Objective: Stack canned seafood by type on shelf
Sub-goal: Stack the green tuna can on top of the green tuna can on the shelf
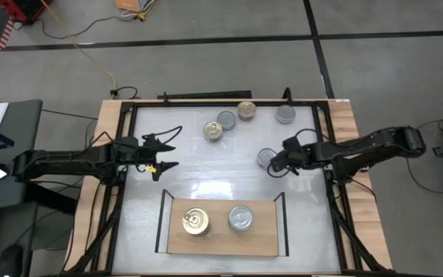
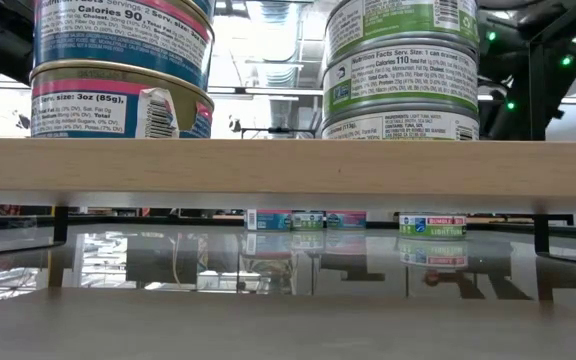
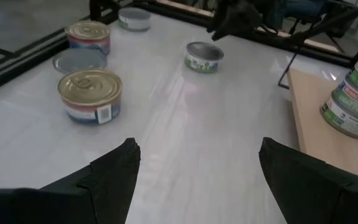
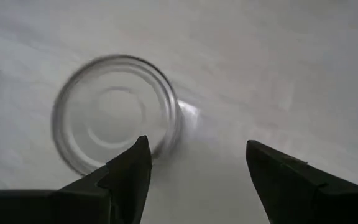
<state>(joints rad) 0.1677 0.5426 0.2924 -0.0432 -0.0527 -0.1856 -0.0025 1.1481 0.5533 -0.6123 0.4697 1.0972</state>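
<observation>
The left pincer (image 1: 162, 156) hovers open over the worktop (image 1: 206, 181) at 9 o'clock, holding nothing. On the shelf (image 1: 221, 238) at 6 o'clock stand a gold-lidded stack (image 1: 196, 222) and a silver-lidded stack (image 1: 241, 218); four loose cans (image 1: 229, 121) lie toward 12 o'clock. The right pincer (image 1: 277, 165) sits open at 3 o'clock, just beside a silver-lidded can (image 1: 265, 158), not gripping it.

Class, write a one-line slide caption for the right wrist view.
Open right gripper above the white table, one silver-lidded can beside its finger, not between them.
</observation>
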